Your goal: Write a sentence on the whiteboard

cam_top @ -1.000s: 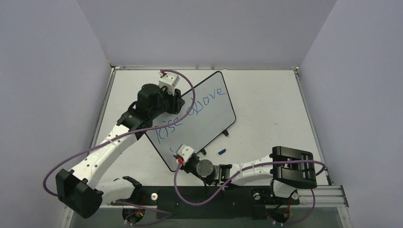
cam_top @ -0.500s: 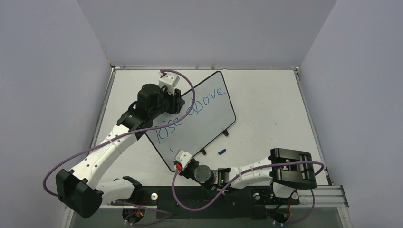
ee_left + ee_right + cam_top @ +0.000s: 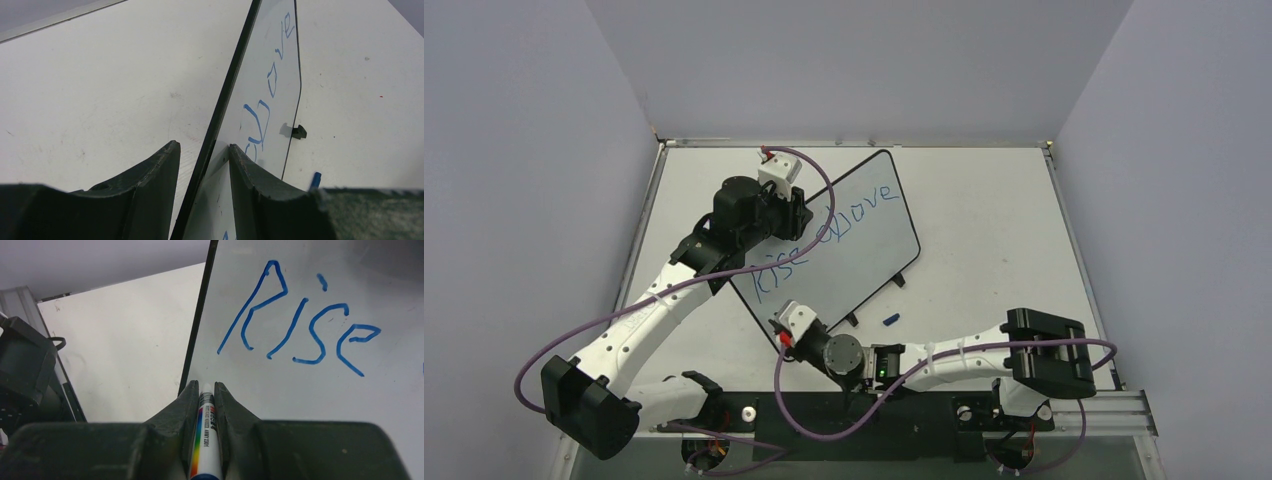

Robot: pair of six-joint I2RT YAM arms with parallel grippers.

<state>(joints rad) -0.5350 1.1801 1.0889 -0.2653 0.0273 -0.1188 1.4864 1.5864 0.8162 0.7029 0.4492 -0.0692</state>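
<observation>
Counting one whiteboard [image 3: 864,250], one marker [image 3: 206,440], one blue cap [image 3: 890,320], two grippers | left gripper [image 3: 202,150] clamped on whiteboard's left edge | right gripper [image 3: 205,387] pinching marker at whiteboard's near corner | sentence [image 3: 824,236] on whiteboard face, "Rise above" legible | marker tip unclear

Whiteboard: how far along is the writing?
Done: "Rise above" in blue across the whiteboard. In hand: left gripper clamps the board's edge; right gripper holds the marker, tip near the area under "Rise". Left: whatever goes on the lower line; only a small stroke so far.
</observation>
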